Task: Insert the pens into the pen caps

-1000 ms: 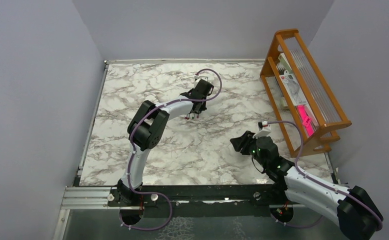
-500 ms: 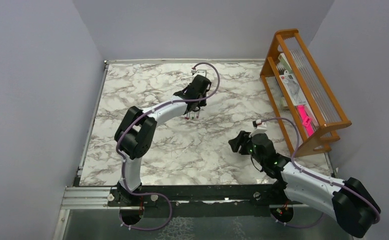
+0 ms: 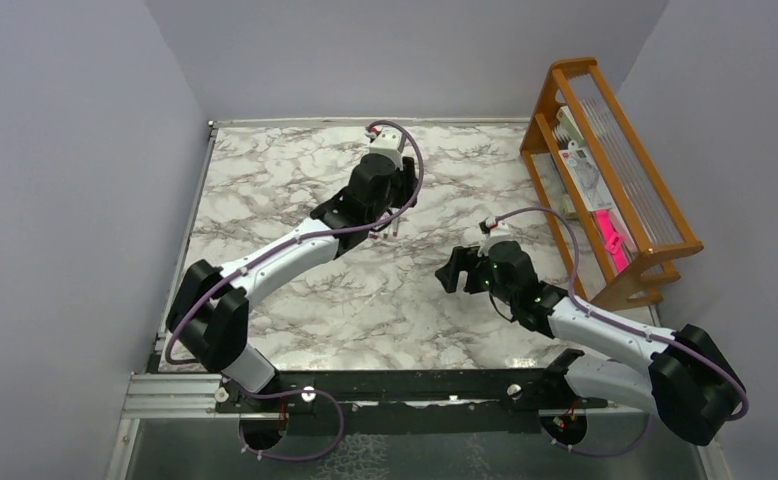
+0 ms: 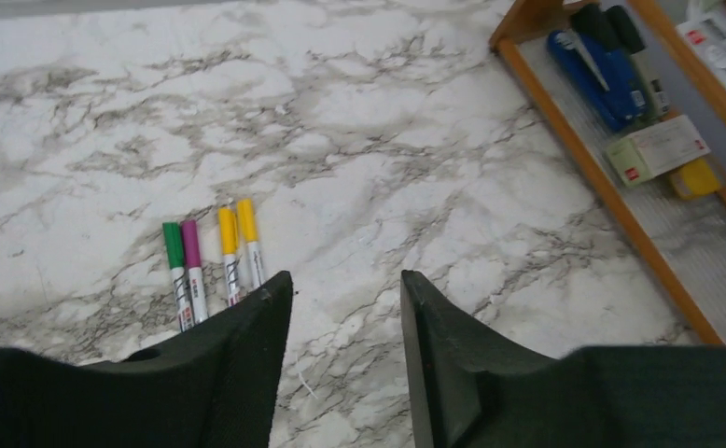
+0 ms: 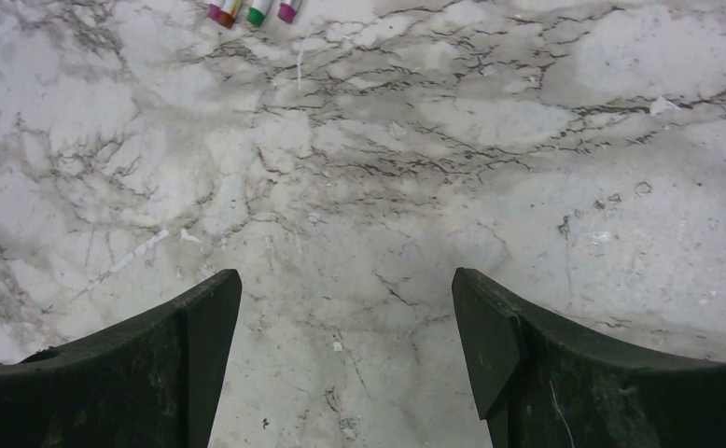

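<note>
Four thin white-grey pens [image 4: 212, 280] lie side by side on the marble table. Each has a coloured cap on its far end: green [image 4: 173, 245], magenta [image 4: 191, 243] and two yellow-orange [image 4: 236, 226]. The caps look joined to the barrels. The near ends of the pens are hidden behind my left finger. My left gripper [image 4: 345, 285] is open and empty, just right of the pens. In the top view it [image 3: 393, 215] hovers over them [image 3: 385, 232]. My right gripper [image 5: 345, 280] is open and empty over bare marble, and the pens' ends [image 5: 252, 11] show at the top edge of its view.
A wooden rack [image 3: 615, 180] stands along the table's right side and holds a blue stapler [image 4: 597, 65], boxes and a pink item [image 3: 612, 240]. Grey walls close in the table on the left, back and right.
My left arm has swung its elbow down and left, and its gripper has shifted slightly back over the pens. My right gripper has moved left toward the table's middle. Both stay open.
</note>
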